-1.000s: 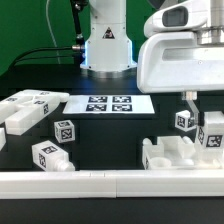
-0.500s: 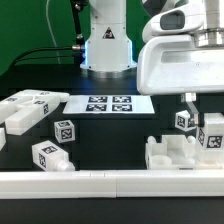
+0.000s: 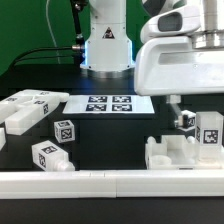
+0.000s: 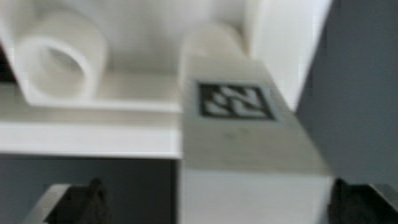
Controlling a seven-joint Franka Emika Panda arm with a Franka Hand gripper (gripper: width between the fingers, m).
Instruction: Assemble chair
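Observation:
At the exterior view's right, a partly built chair assembly (image 3: 172, 152) rests against the white rail. An upright white chair leg (image 3: 210, 132) with a tag stands on it, and a small tagged part (image 3: 186, 119) sits just beside the leg. My gripper (image 3: 193, 106) hangs over them, open. In the wrist view the same leg (image 4: 240, 120) runs between my fingers (image 4: 80, 200). There is a dark gap on one side of it, and the other finger is close to it. Beyond lies a white part with a round hole (image 4: 63, 65).
The marker board (image 3: 108, 103) lies mid-table in front of the robot base (image 3: 105, 45). Loose chair parts sit at the exterior view's left: a flat panel (image 3: 30, 105) and two tagged blocks (image 3: 64, 130) (image 3: 50, 155). A long white border rail (image 3: 100, 182) runs along the front.
The jaws have spread apart and let go of the upright leg, which stays standing on the assembly. The hand has barely shifted.

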